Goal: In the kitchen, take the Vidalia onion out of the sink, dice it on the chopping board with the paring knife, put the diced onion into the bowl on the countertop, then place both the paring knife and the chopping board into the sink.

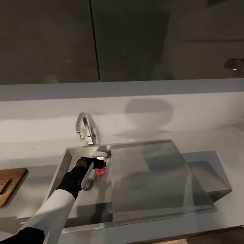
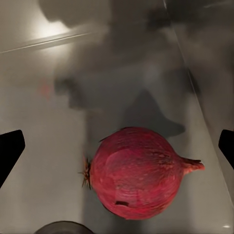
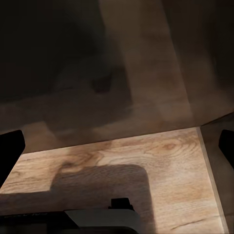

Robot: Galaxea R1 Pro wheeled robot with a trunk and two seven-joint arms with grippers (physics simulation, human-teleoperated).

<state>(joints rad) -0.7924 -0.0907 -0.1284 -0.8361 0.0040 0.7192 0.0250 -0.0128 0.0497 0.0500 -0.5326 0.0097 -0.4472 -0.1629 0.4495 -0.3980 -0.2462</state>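
The Vidalia onion [image 2: 136, 173], dark red with a dry stem tip, lies on the floor of the steel sink [image 1: 142, 203]. In the head view the onion [image 1: 101, 171] shows as a small red lump just past my left gripper [image 1: 99, 165], near the open basin's right edge, toward the back. My left gripper [image 2: 117, 151] is open, its black fingertips [image 2: 9, 151] wide apart on either side of the onion and not touching it. A corner of the chopping board [image 1: 8, 184] lies on the countertop [image 1: 30, 159] at the left. My right gripper [image 3: 117, 151] is open over wooden flooring. The paring knife and the bowl are out of view.
The chrome tap [image 1: 86, 127] stands behind the basin, close to my left wrist. The round drain [image 1: 89, 185] sits beside my forearm. A flat draining board [image 1: 159, 173] covers the sink's right part. Dark wall cabinets [image 1: 47, 40] hang above the backsplash.
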